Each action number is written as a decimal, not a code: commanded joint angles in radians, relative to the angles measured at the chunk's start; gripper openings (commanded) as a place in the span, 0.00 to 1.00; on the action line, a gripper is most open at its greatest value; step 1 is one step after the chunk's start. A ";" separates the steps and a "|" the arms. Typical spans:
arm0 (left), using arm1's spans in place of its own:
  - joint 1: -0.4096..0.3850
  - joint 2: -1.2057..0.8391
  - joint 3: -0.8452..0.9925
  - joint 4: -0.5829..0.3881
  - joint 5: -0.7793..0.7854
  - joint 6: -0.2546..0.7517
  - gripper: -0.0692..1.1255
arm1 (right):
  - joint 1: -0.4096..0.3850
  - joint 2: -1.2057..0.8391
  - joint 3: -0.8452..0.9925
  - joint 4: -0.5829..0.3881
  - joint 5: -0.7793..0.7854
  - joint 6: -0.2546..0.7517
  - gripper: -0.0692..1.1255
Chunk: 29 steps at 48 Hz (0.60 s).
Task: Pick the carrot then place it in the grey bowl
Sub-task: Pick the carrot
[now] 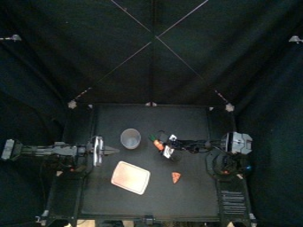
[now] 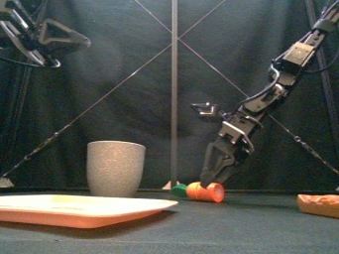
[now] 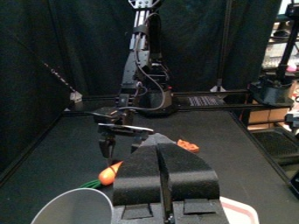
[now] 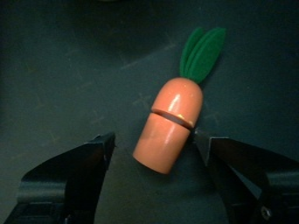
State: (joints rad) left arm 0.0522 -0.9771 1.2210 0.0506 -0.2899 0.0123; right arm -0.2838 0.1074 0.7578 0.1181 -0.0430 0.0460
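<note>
An orange carrot (image 4: 172, 122) with green leaves lies on the black table, right of the tall grey speckled cup (image 2: 115, 169). My right gripper (image 4: 162, 156) hangs open just over the carrot, one jaw on each side, with a gap between one jaw and the carrot. In the front view the right gripper (image 2: 215, 180) reaches down to the carrot (image 2: 201, 190). The left wrist view has the carrot (image 3: 111, 173) beyond the cup (image 3: 70, 206). My left gripper (image 3: 163, 147) is shut on nothing and rests high to the left of the cup.
A flat pink tray (image 2: 79, 209) lies in front of the cup, toward the table's front left. A small orange toy food (image 1: 176, 176) lies right of the tray, near the front.
</note>
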 commanded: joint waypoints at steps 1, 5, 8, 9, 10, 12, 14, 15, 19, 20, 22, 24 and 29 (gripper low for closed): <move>-0.002 0.002 -0.014 0.002 -0.005 0.002 0.03 | -0.005 -0.003 -0.026 0.002 0.003 0.002 0.92; 0.000 0.002 -0.014 0.002 -0.005 0.002 0.03 | -0.005 0.008 -0.032 0.002 0.003 0.002 0.92; -0.002 0.002 -0.014 0.003 -0.005 0.002 0.03 | -0.005 0.014 -0.037 0.006 0.003 0.002 0.92; 0.000 0.002 -0.014 0.002 -0.005 0.002 0.03 | -0.005 0.018 -0.038 0.006 0.002 0.002 0.92; -0.002 0.002 -0.014 0.003 -0.005 0.002 0.03 | -0.005 0.020 -0.041 0.006 0.002 0.002 0.92; -0.002 0.002 -0.014 0.003 -0.005 0.002 0.03 | -0.005 0.025 -0.046 0.005 0.003 0.002 0.92; 0.000 0.002 -0.014 0.002 -0.005 0.002 0.03 | -0.005 0.029 -0.052 0.002 0.002 0.002 0.91; -0.002 0.002 -0.014 0.002 -0.005 0.002 0.03 | -0.005 0.031 -0.055 0.002 0.002 0.002 0.90; 0.000 0.002 -0.014 0.002 -0.005 0.002 0.03 | -0.005 0.037 -0.063 0.002 0.002 0.002 0.85; -0.002 0.002 -0.014 0.003 -0.005 0.002 0.03 | -0.005 0.040 -0.064 0.000 0.003 0.002 0.82; -0.002 0.002 -0.014 0.002 -0.005 0.002 0.03 | -0.006 0.043 -0.066 0.000 0.003 0.002 0.78; 0.000 0.002 -0.014 0.003 -0.005 0.002 0.03 | -0.005 0.044 -0.069 0.002 0.003 0.002 0.72; 0.000 0.002 -0.012 0.003 -0.005 0.002 0.03 | -0.006 0.046 -0.072 0.000 0.003 0.000 0.52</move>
State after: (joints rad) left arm 0.0522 -0.9771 1.2226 0.0506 -0.2899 0.0123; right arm -0.2838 0.1733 0.7056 0.1197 -0.0368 0.0476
